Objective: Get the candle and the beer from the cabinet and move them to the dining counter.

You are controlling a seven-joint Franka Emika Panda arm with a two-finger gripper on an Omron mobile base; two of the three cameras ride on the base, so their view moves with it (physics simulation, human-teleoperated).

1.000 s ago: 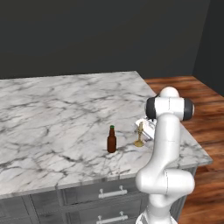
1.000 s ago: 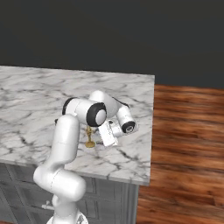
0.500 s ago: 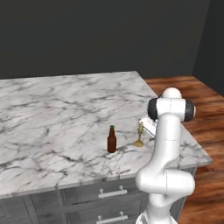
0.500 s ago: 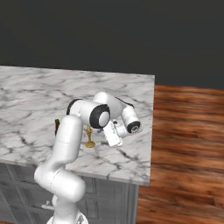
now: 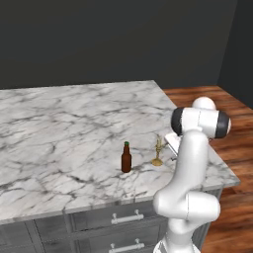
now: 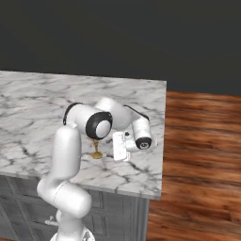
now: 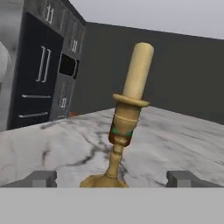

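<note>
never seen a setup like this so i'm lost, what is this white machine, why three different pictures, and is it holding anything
The white machine is a jointed robot arm on a base that can drive, in a rendered kitchen. Two pictures come from cameras on that base, behind the arm to its left and right, looking over it. The third comes from a camera on the hand, looking along the end effector, whose two small dark tips rise at the bottom.

On the broad white grey-veined marble counter stand two things, both upright: a small brown glass bottle with a green cap and a cream candle in a slim golden brass candlestick. In the hand picture the bottle peeks out behind the candlestick.

Nothing is held: the end effector is open, its tips wide apart on either side of the candlestick's base.
</note>
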